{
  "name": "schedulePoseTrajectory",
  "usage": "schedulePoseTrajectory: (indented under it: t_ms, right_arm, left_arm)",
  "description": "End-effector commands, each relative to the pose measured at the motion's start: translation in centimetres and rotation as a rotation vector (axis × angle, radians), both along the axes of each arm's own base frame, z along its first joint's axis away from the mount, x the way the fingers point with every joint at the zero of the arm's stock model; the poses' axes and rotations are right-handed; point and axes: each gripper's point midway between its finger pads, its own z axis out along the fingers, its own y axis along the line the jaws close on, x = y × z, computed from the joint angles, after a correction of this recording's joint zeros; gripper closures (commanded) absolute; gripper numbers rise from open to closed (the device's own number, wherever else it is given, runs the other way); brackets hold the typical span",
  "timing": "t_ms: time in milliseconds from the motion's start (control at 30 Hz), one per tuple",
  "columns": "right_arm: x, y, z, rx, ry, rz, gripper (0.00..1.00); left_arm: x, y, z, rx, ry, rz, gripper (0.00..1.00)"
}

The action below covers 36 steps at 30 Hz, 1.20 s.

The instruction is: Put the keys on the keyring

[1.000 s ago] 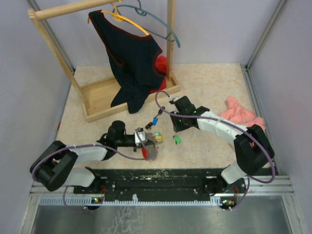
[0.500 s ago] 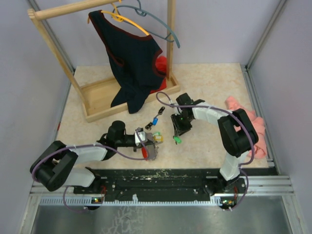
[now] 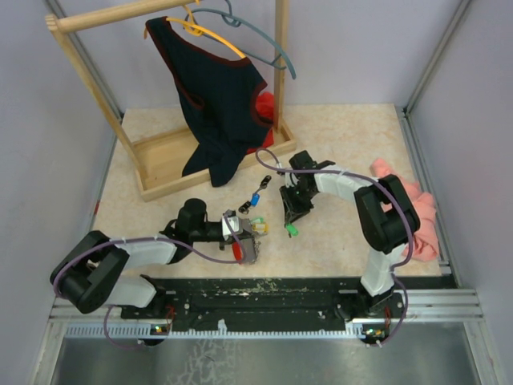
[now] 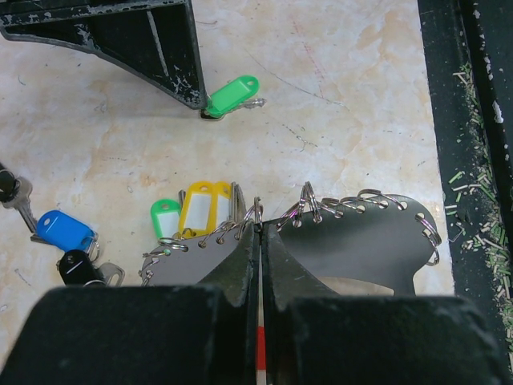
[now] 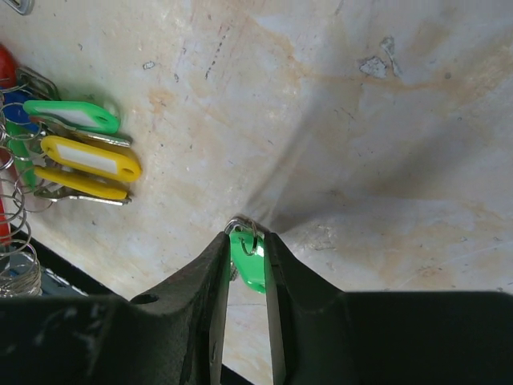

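Observation:
My left gripper (image 3: 245, 237) is shut on the keyring (image 4: 353, 241), whose red part (image 3: 240, 251) shows below the fingers; in the left wrist view the jaws (image 4: 260, 233) pinch its thin edge. Green and yellow keys (image 4: 196, 212) hang from small rings at its tip. A loose green key (image 3: 291, 229) lies on the table. My right gripper (image 3: 290, 218) stands over it, and in the right wrist view the fingers (image 5: 244, 238) close on its green head (image 5: 248, 265). A blue key (image 3: 255, 198) and a black key (image 3: 243, 208) lie apart, beyond the keyring.
A wooden clothes rack (image 3: 160, 164) stands at the back left with a dark garment (image 3: 216, 96) and grey and yellow hangers. Pink cloth (image 3: 401, 192) lies at the right wall. The black base rail (image 3: 256, 293) runs along the near edge.
My right arm has folded in from the right and its gripper has come down onto the loose green key. The left gripper and the keyring have not moved.

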Motion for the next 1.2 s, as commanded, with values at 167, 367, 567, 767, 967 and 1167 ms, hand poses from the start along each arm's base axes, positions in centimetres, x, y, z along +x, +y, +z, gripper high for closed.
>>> schedulePoseTrajectory:
  t_ms: [167, 367, 567, 767, 967, 1167]
  right_arm:
    - [1.3, 0.9, 0.6, 0.038, -0.028, 0.016, 0.79]
    - [1.3, 0.8, 0.4, 0.037, -0.027, 0.019, 0.84]
    - [1.0, 0.7, 0.0, 0.035, -0.02, 0.02, 0.89]
    - [0.8, 0.8, 0.7, 0.048, -0.038, 0.032, 1.0]
    - [0.5, 2.2, 2.9, 0.074, -0.194, 0.147, 1.0]
    - [-0.2, 4.2, 4.8, 0.136, -0.438, 0.31, 1.0]
  left_arm:
    - [0.2, -0.5, 0.6, -0.014, -0.008, -0.013, 0.99]
    - [0.3, -0.5, 0.6, -0.014, -0.007, -0.013, 0.99]
    - [0.3, -0.5, 0.6, -0.011, -0.005, -0.01, 0.99]
    - [0.4, -0.5, 0.6, -0.01, -0.006, -0.005, 0.99]
    - [0.4, -0.5, 0.6, -0.011, -0.006, -0.003, 0.99]
    - [0.3, -0.4, 0.6, -0.013, -0.012, -0.009, 0.99]
